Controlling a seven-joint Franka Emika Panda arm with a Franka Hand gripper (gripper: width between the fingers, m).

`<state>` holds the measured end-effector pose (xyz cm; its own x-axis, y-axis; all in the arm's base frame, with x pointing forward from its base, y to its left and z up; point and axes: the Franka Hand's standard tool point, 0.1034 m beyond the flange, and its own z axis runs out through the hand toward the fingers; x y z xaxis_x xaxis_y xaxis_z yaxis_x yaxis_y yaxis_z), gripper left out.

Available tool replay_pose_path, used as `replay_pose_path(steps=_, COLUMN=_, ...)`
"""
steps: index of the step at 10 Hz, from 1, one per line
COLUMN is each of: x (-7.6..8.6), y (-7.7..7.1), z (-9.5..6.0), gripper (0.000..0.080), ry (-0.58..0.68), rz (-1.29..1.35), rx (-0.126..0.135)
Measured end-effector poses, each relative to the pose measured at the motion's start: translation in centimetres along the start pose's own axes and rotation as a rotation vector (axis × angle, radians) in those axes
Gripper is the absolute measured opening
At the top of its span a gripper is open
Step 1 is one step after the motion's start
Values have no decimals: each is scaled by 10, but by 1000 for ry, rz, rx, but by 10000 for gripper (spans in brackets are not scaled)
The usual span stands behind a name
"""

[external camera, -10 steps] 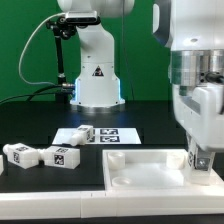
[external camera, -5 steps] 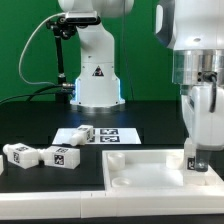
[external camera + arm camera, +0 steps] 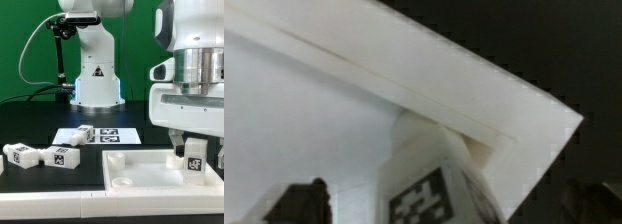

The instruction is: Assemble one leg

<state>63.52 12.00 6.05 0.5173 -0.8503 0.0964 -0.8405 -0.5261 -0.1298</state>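
A leg (image 3: 194, 161), a small white block with a black-and-white tag, stands upright in the near right corner of the large flat white square piece with a raised rim (image 3: 140, 172). My gripper (image 3: 197, 156) hangs over it with its jaws on either side. In the wrist view the leg (image 3: 434, 192) sits between the two dark fingers (image 3: 299, 203) with a gap on both sides, so the gripper (image 3: 441, 208) is open. The corner of the square piece (image 3: 491, 90) fills the rest of that view.
Two more legs (image 3: 20, 153) (image 3: 61, 157) lie at the exterior view's left, and a third (image 3: 81, 133) lies on the marker board (image 3: 112, 133). The robot's white base (image 3: 96, 75) stands behind, in front of a green backdrop.
The hand has turned about its vertical axis, so its broad side now faces the exterior camera. The leg's tag now shows below it. The other legs have not moved.
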Motion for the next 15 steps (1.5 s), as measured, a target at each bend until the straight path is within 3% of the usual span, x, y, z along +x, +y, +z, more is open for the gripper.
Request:
replay_pose_path(steps=1, x=0, y=0, z=0, gripper=649, ry=0, rz=-36, rx=-1)
replay_pose_path(steps=3, x=13, y=0, z=-2, gripper=649, ry=-2, rz=-483, rx=-26)
replay_pose_path(steps=4, x=13, y=-1, z=-2, gripper=649, ry=1, rz=-437, rx=-22)
replay_pose_path(steps=7, x=13, y=0, z=-1, gripper=281, ry=2, rz=-388, rx=-23)
replay_pose_path(steps=10, x=14, y=1, z=-1, gripper=282, ry=3, rz=-164, rx=-26)
replay_pose_path(steps=13, x=14, y=3, z=-1, gripper=282, ry=-6, rz=273, rx=-41)
replay_pose_path(steps=15, x=10, y=2, z=0, gripper=282, ry=-37, rz=647, rx=-37)
